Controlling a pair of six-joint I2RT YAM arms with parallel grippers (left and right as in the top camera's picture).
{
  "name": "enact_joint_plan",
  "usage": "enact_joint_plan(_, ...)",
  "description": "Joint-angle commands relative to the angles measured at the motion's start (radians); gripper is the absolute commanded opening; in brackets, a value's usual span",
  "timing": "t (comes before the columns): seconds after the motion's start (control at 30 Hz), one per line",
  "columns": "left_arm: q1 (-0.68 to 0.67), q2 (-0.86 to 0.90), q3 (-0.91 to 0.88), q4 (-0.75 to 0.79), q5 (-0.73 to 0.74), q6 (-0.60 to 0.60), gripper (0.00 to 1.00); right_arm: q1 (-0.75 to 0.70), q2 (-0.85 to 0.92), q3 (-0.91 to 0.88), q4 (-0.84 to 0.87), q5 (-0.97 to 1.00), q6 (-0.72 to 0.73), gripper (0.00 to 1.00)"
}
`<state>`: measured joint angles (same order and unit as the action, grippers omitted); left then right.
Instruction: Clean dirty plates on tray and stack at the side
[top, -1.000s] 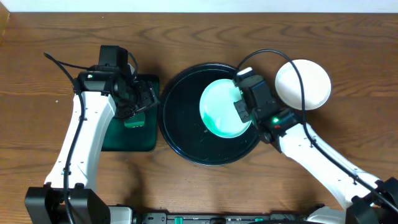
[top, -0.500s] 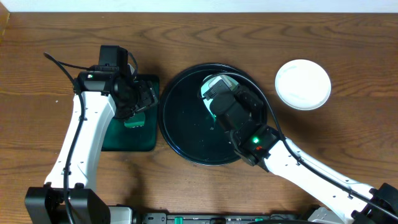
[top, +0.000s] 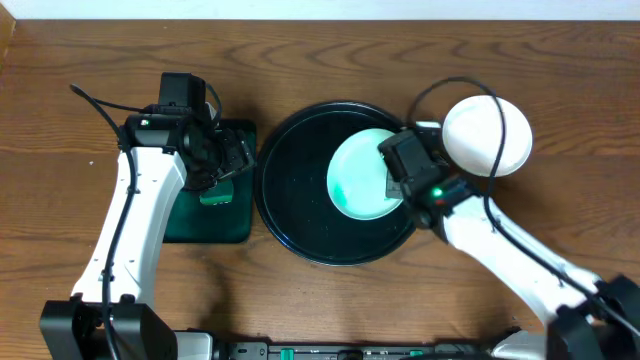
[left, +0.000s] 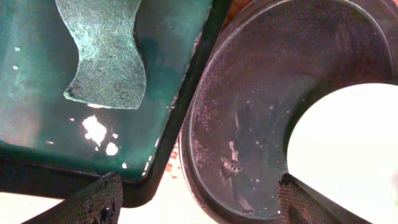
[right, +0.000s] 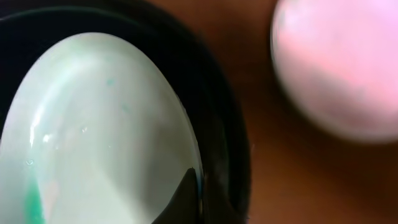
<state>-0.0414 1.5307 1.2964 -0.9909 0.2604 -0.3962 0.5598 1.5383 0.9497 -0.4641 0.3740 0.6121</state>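
One dirty plate (top: 358, 178), pale mint with a teal smear at its left, is held up over the right half of the round black tray (top: 290, 190). My right gripper (top: 396, 168) is shut on that plate's right rim. In the right wrist view one dark finger (right: 186, 198) lies on the plate (right: 99, 130) just inside its edge. My left gripper (top: 224, 168) hangs open over the green sponge (top: 215, 194). The left wrist view shows its fingertips (left: 93, 202) wide apart, with nothing between them.
A clean white plate (top: 488, 135) sits on the wooden table right of the black tray, partly crossed by my right arm's cable. The rectangular dark green tray (top: 205, 225) holding the sponge (left: 106, 56) lies against the black tray's left rim (left: 205, 124).
My right arm swung left with the plate towards the tray's middle, then came back to the right. The left arm has stayed still.
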Motion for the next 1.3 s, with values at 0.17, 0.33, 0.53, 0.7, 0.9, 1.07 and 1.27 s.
enact_joint_plan(0.17,-0.002,0.001,0.002,-0.003,0.002,-0.009,0.80,-0.020,0.219,0.002,0.023,-0.259,0.334,0.01)
enact_joint_plan(0.33,-0.002,0.001,0.002,0.002,0.002,-0.009,0.80,0.008,0.228,0.002,0.022,-0.309,0.307,0.24)
enact_joint_plan(0.53,-0.002,0.001,0.002,0.005,0.002,-0.009,0.80,0.118,0.228,0.002,0.023,-0.336,0.327,0.01)
enact_joint_plan(0.7,-0.002,0.001,0.002,0.004,0.002,-0.009,0.80,0.186,0.228,0.002,0.097,-0.284,0.327,0.01)
enact_joint_plan(0.9,-0.003,0.001,0.002,0.004,0.002,-0.009,0.80,0.176,0.228,0.002,0.103,-0.240,0.387,0.01)
enact_joint_plan(1.07,-0.003,0.001,0.001,0.004,0.002,-0.009,0.80,0.120,0.228,0.002,0.080,-0.221,0.434,0.01)
enact_joint_plan(1.27,-0.004,0.001,0.001,0.004,0.002,-0.009,0.81,0.061,0.228,0.002,0.094,-0.198,0.478,0.01)
